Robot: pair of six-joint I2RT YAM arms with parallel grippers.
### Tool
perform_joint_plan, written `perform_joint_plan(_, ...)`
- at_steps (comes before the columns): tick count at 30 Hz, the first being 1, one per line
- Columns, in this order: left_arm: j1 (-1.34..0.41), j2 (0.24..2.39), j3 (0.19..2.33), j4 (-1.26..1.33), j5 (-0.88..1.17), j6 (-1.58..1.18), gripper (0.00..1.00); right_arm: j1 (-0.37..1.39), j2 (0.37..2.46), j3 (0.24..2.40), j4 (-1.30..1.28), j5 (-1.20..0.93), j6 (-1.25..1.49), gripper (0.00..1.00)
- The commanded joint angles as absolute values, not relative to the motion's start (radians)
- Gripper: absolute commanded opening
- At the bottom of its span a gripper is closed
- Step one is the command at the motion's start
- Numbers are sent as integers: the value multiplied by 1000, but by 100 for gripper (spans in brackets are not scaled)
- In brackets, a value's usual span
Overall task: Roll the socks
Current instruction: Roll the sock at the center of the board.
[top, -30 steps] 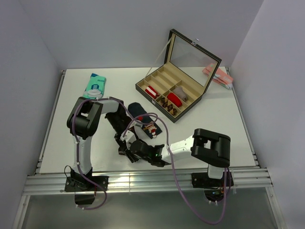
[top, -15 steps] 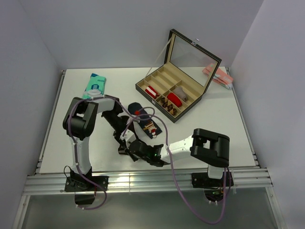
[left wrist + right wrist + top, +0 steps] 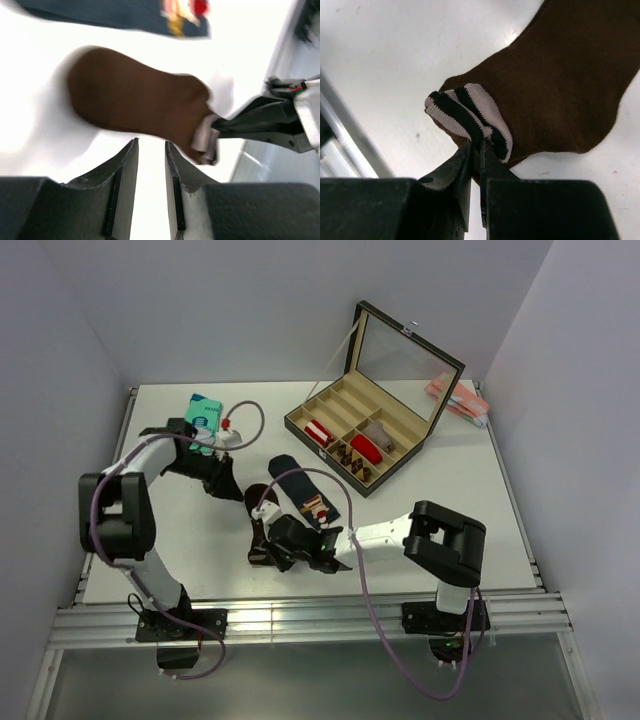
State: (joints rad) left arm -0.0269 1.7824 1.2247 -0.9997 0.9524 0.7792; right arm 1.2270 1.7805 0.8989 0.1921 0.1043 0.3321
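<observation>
So the handoff looks done. 1 second back the left claw [image 3: 151, 150] was down on the brown sock [image 3: 570, 75] right beside the other one. Now it's let go and swung off toward the upper left of the overhead view, ending up near the teal packet [image 3: 200, 415]. Its fingers sit a little spread, with only bare bench [image 3: 450, 520] between them.

Meanwhile the right claw [image 3: 476, 147] went from half spread to pinching the sock's striped cuff [image 3: 467, 115] tight. We reckon that means the roll is about to start from the cuff end, with both arms doing it.

Pose-wise, the left arm has its elbow folded out at the left edge, with the wrist looking back at the sock. The right arm lies low across the bench from lower right toward the lower middle.

The brown sock is flat there, just beside the navy sock [image 3: 298, 488] with a small gap between the 2.
</observation>
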Motion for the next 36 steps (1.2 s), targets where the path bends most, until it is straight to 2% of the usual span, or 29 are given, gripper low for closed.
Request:
perform_joint_plan(1,58,1596,1158,-720,954,577,32,1143,1744,928,11,-145,376,6)
perform_joint_plan(4,68,1443,1053,-547,839,525,35,1060,1769,969,-55,-292,390,7)
perform_joint_plan(8,35,1300,922,-443,701,580,41,927,1894,1093,-199,-515,391,8)
perform_joint_plan(12,-96,1207,784,-381,539,669,43,882,2011,1253,-395,-598,361,10)
perform_joint_plan(15,-211,1073,665,-304,441,719,50,858,2092,1354,-457,-681,364,12)
perform_joint_plan(21,-403,855,467,-221,379,820,63,827,2183,1423,-523,-765,356,13)
perform_joint_plan(26,-523,844,411,-242,344,854,69,804,2220,1453,-542,-776,367,13)
perform_joint_plan(27,-541,851,396,-233,330,851,74,799,2223,1456,-540,-779,368,13)
perform_joint_plan(36,-768,925,324,-100,180,807,69,784,2241,1471,-540,-788,391,13)
